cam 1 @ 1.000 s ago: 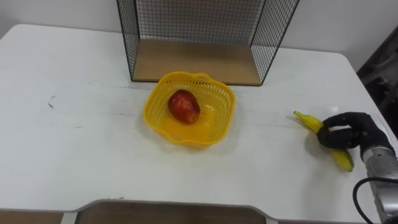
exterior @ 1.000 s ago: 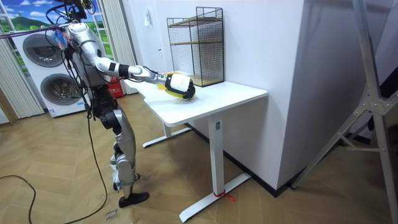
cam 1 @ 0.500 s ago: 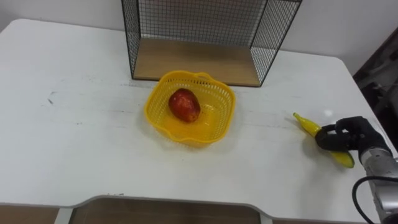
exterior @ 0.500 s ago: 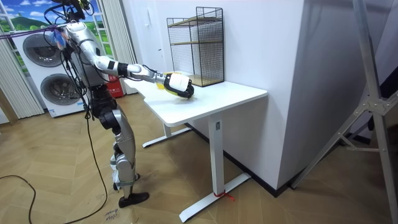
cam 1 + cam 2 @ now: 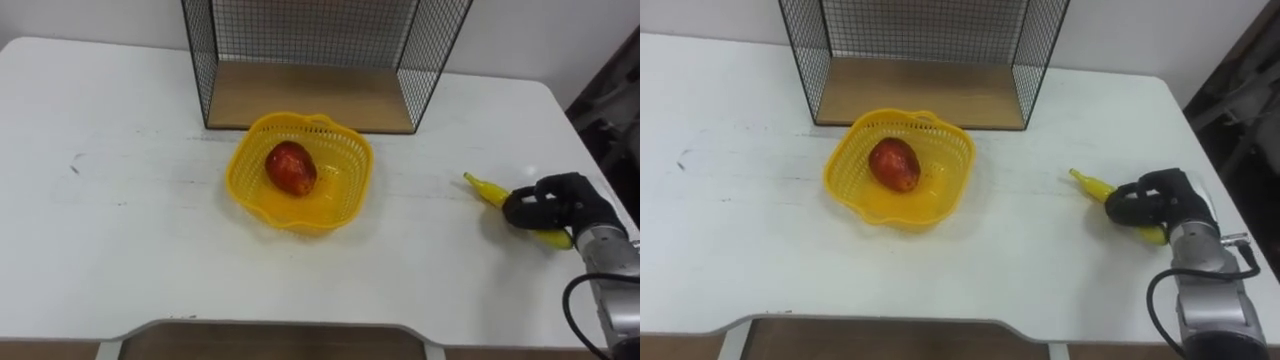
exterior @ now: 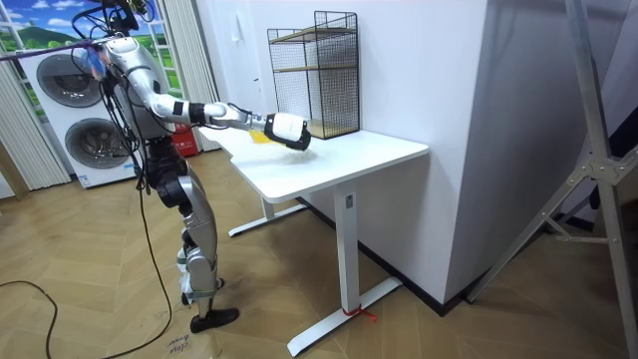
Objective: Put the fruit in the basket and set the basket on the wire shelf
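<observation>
**Up a little, grip closed**

Since a second ago the black right hand (image 5: 560,203) has risen slightly, its fingers curled round the small yellow banana (image 5: 487,192). It is well right of the yellow plastic mesh basket (image 5: 245,160) on the white bench (image 5: 120,230). A red apple (image 5: 290,167) lies inside that basket.

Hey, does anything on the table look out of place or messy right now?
Nothing is spilled or damaged. The basket sits upright before the shelf with the red fruit inside. The banana is outside it, by the right edge of the table, gripped by the right hand. One small dark mark shows at the table's left.
</observation>
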Robot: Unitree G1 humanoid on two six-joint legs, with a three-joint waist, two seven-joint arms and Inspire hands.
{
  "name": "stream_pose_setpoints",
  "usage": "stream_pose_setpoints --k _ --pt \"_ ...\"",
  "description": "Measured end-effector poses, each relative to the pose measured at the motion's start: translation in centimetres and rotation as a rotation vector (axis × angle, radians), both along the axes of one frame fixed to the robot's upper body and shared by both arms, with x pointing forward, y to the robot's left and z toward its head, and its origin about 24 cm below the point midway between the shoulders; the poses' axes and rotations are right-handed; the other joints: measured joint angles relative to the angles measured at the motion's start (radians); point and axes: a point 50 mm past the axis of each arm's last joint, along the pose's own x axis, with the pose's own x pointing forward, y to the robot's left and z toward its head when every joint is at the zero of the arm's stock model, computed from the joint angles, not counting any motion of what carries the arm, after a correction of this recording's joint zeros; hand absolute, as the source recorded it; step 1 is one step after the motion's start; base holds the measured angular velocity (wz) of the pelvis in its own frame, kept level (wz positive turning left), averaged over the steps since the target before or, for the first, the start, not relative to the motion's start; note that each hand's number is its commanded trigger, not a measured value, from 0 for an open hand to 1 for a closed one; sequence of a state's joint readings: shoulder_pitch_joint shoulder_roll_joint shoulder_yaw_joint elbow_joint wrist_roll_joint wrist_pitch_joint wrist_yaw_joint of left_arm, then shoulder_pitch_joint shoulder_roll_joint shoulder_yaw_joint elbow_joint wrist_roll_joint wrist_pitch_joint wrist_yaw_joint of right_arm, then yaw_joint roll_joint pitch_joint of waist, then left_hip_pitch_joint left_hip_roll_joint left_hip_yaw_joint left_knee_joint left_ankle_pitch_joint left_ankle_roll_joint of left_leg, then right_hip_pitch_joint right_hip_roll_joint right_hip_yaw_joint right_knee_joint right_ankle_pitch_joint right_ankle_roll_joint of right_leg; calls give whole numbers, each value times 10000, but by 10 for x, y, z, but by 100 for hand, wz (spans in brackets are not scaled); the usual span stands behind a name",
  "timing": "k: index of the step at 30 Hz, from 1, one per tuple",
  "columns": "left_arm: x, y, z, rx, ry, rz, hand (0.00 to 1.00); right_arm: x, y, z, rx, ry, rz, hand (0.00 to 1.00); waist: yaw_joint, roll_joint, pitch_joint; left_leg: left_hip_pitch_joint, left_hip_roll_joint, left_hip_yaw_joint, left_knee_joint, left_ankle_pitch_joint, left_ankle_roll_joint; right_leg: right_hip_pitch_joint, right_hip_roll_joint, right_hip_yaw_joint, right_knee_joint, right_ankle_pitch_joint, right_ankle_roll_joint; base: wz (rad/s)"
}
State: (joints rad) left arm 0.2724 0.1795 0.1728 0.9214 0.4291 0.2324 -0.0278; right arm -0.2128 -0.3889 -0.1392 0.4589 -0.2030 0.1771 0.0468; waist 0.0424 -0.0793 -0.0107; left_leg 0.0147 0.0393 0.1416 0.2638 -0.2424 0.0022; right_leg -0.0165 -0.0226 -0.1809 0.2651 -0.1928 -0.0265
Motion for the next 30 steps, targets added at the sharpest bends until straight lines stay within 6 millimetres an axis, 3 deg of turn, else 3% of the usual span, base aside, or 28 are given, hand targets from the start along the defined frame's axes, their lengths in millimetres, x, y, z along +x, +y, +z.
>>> stream_pose_setpoints --k 6,8,15,22,27,30 --pt "-1 -1 -1 -49 -5 29 0 9 17 33 -252 -1476 777 100 175 -233 123 49 4 9 -28 0 -3 50 26 101 -111 8 -9 -3" --pt "-1 -1 -1 -77 7 17 0 9 25 41 -230 -1927 1021 100 184 -267 104 3 -3 -31 -26 -1 -2 44 17 64 -124 10 -6 7" --pt "1 -6 -4 -258 -13 -326 0 10 49 73 -696 -3329 2115 100 193 -149 146 -49 6 -80 6 -2 0 86 0 -43 -190 18 8 3" --pt "3 -9 -5 -360 -74 -461 0 10 54 81 -915 -3542 2447 100 215 -50 174 -130 10 -81 18 -2 0 -30 -12 -75 -83 18 8 0" --pt "3 -12 -5 -434 -46 -646 0 10 62 85 -1220 -3564 2912 100 315 85 87 -218 2 -57 21 -2 0 -186 -3 29 39 19 -1 -5" --pt "11 -14 -5 -465 -225 -687 0 10 71 86 -1285 -3541 3402 100 508 83 88 -240 3 -55 72 -1 0 -238 9 99 97 16 -6 -5"
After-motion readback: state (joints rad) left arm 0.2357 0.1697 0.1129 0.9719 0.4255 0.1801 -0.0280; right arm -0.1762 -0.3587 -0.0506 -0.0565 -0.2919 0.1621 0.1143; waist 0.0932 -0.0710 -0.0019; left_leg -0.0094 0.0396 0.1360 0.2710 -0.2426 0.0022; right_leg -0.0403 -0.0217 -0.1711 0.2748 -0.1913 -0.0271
